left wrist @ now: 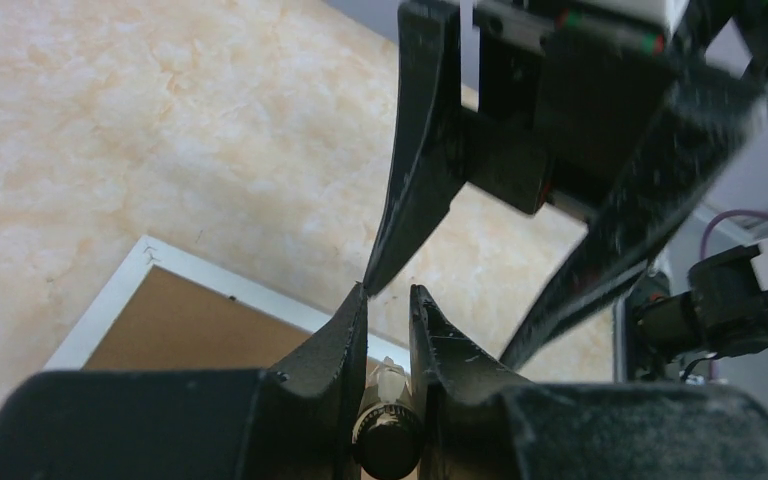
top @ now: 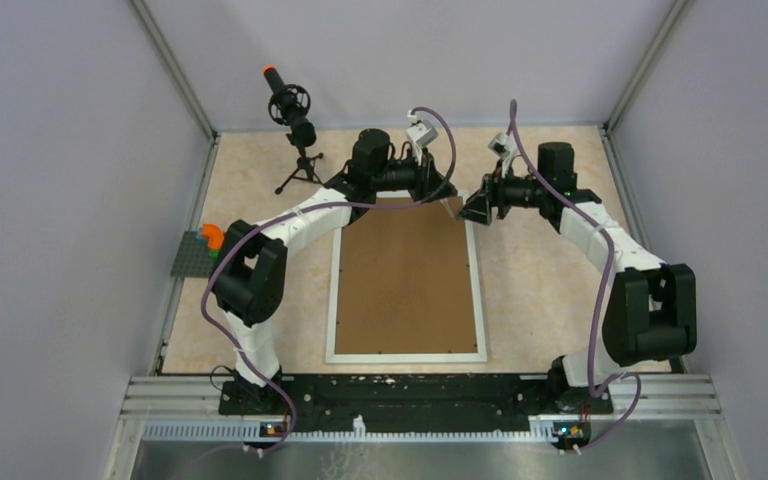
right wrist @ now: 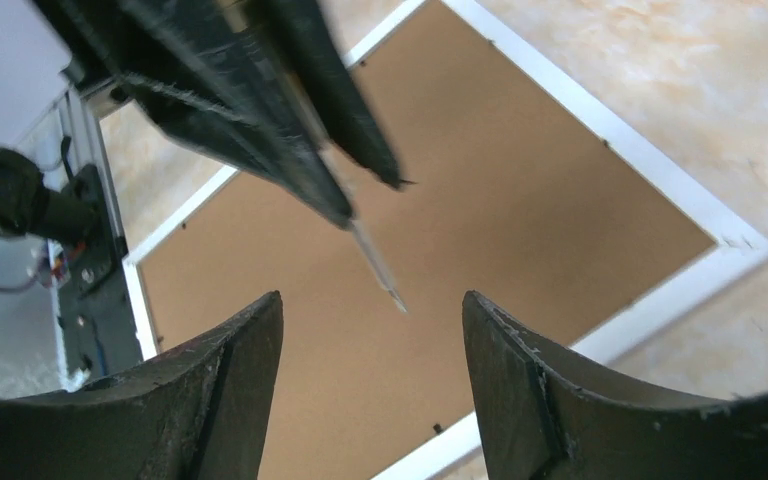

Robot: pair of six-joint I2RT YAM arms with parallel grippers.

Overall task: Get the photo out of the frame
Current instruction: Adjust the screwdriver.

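Left end effector (left wrist: 388, 298) nearly closed, thin pale sliver (right wrist: 375, 265) at its tips; I cannot tell if gripped. Right end effector (right wrist: 372, 310) wide open. Frame (top: 332, 300) lies back-up, centre of bench (top: 540, 290).

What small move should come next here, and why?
Probably ease the open right gripper forward to close on the thin pale strip that the left gripper pinches: its free end points into the gap between the right fingers. The brown backing board lies flat in the white rectangular frame, so no photo shows yet; what the strip is I cannot tell.
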